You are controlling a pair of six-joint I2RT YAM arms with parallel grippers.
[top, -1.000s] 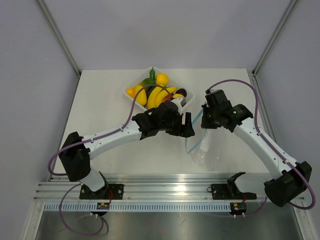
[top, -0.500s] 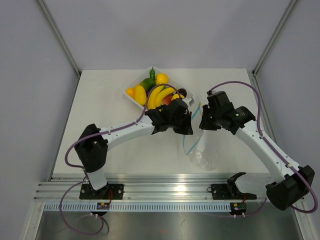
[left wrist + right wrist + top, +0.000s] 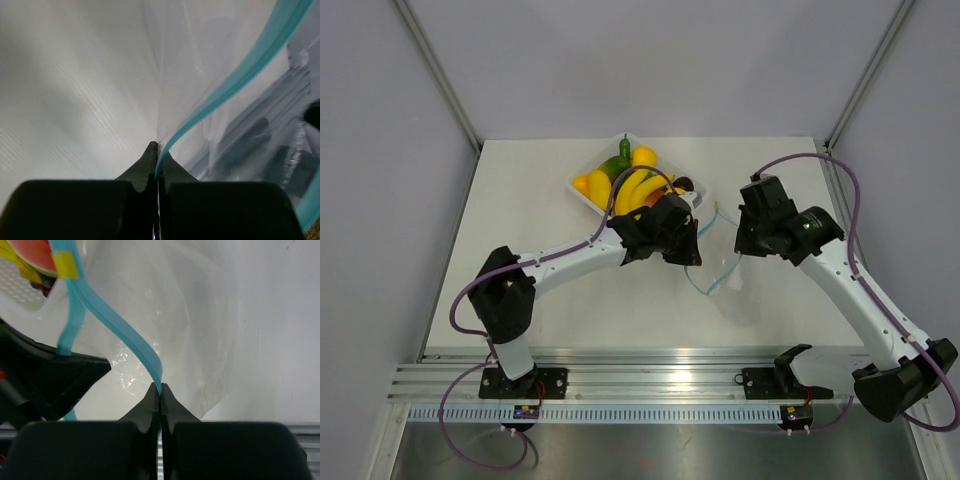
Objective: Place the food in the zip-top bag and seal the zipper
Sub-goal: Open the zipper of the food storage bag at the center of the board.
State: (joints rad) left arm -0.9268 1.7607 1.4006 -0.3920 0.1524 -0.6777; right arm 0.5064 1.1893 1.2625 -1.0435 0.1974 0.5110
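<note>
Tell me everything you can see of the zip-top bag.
The bag is a thin, clear, crinkly plastic pouch with a light-blue zipper along its mouth. It looks empty; nothing shows inside. Both grippers are shut on the zipper: the left gripper pinches one part and the right gripper another, so the strip curves between them and the mouth looks parted. The pouch hangs between them, near the tray; whether its bottom rests on anything cannot be told.

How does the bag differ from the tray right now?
The bag is clear and holds no fruit; the tray is white and piled with fruit. The left pincer and right pincer pinch the bag; the tray lies flat on the table. Both are open containers.
</note>
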